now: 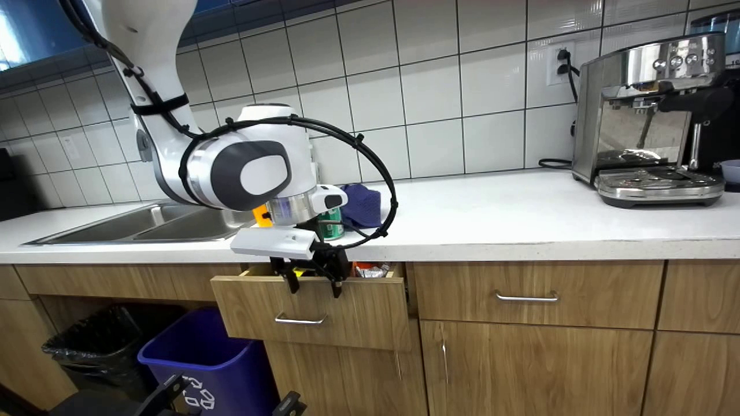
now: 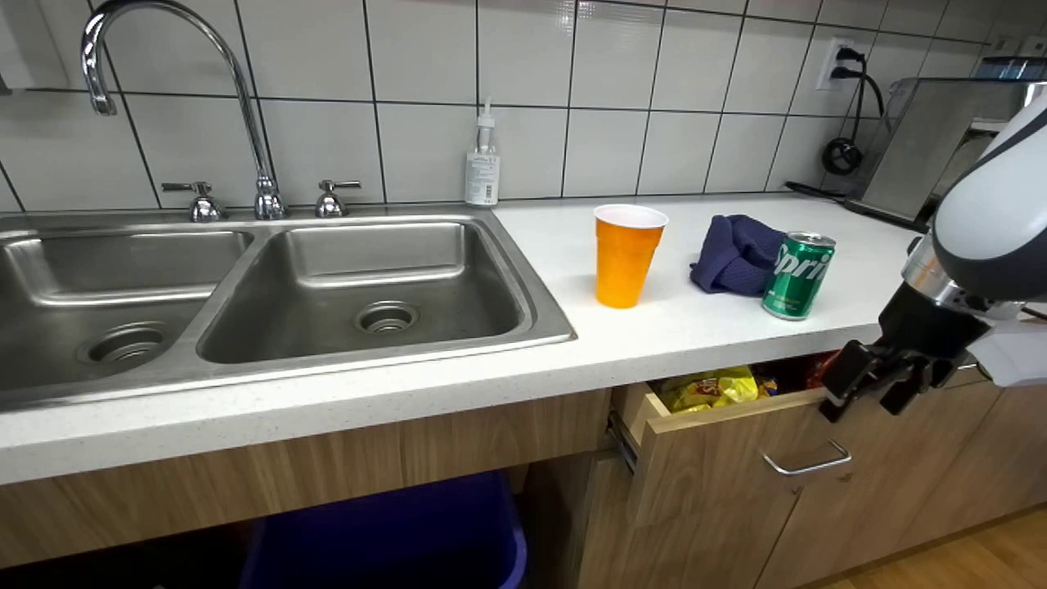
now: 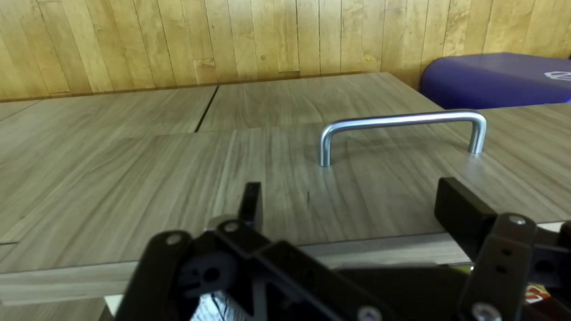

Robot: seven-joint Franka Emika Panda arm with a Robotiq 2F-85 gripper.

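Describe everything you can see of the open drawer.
The drawer has a wood-grain front, pale sides and a silvery bar handle. It stands partly pulled out under the white countertop, a metal slide showing. Yellow packaging shows inside. The open claw hangs at its front edge, off the handle; edge contact is unclear.

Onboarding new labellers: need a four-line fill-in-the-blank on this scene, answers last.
1. With its jaws apart, the end effector grips ____.
2. The wooden drawer near it stands ____, not shut.
3. The cup on the counter is ____ outside.
4. The metal sink has ____ basins.

Missing words: nothing; open; orange; two.
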